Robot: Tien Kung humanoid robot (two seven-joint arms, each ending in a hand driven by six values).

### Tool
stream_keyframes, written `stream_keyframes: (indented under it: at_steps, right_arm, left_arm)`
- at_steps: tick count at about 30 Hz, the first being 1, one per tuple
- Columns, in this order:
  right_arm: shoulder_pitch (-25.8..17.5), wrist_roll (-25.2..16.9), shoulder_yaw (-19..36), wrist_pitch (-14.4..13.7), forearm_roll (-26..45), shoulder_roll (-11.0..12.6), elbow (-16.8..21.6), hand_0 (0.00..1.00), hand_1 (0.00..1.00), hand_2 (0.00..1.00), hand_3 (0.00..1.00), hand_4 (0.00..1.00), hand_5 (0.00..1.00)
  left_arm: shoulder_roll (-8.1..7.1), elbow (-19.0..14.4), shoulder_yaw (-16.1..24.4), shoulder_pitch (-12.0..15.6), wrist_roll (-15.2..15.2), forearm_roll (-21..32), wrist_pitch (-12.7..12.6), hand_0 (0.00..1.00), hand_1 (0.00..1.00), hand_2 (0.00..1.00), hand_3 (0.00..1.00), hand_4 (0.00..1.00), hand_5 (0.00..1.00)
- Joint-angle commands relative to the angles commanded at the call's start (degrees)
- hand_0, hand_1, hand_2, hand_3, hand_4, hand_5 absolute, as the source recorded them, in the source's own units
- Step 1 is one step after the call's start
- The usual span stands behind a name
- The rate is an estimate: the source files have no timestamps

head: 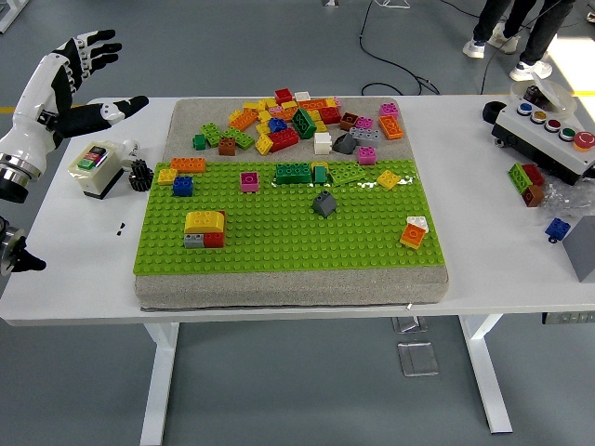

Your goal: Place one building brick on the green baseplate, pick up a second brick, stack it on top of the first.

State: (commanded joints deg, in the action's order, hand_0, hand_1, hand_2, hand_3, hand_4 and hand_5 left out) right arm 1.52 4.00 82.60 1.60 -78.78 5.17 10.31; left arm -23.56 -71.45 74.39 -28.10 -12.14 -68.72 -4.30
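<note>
**Brick handling and grasp points**

The left hand (79,79) hangs above the far left corner of the table (483,251), fingers spread and thumb out, holding nothing. The right hand is out of view.

The loose bricks (297,119) lie heaped on the grey mat (186,121) along its far edge, just beyond the green baseplate (288,237). A few bricks already sit on the baseplate, among them a yellow brick (204,221) near its left edge and an orange brick (413,234) near its right edge.

Judged by appearance, the bricks are light, rigid, smooth plastic. They will likely slip under a weak pinch but not deform. Take hold across two opposite flat side walls, leaving the studs clear. Choose a brick at the rim of the heap, where neighbours do not block the fingers. Press straight down to seat it.
</note>
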Motion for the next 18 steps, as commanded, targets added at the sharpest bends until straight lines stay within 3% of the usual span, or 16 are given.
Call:
stream_keyframes:
  at_steps: [3, 4, 18]
  right_arm:
    - [-0.04, 0.04, -0.18, 0.03, 0.03, -0.01, 0.0, 0.752, 0.679, 0.726, 0.684, 0.904, 0.463]
    - [-0.05, 0.04, -0.21, 0.03, 0.02, -0.01, 0.0, 0.752, 0.679, 0.725, 0.686, 0.905, 0.463]
    - [0.06, 0.04, -0.26, 0.13, -0.16, 0.0, 0.0, 0.751, 0.678, 0.726, 0.684, 0.905, 0.461]
  left_arm:
    - [0.07, 0.17, -0.23, -0.12, -0.25, 0.79, -1.02, 0.788, 0.749, 0.738, 0.774, 0.896, 0.067]
    - [0.08, 0.19, -0.25, -0.15, -0.28, 0.92, -1.13, 0.75, 0.716, 0.628, 0.657, 0.68, 0.002]
    - [0.11, 0.55, -0.64, -0.3, 0.02, 2.54, -1.57, 0.699, 0.678, 0.604, 0.586, 0.609, 0.002]
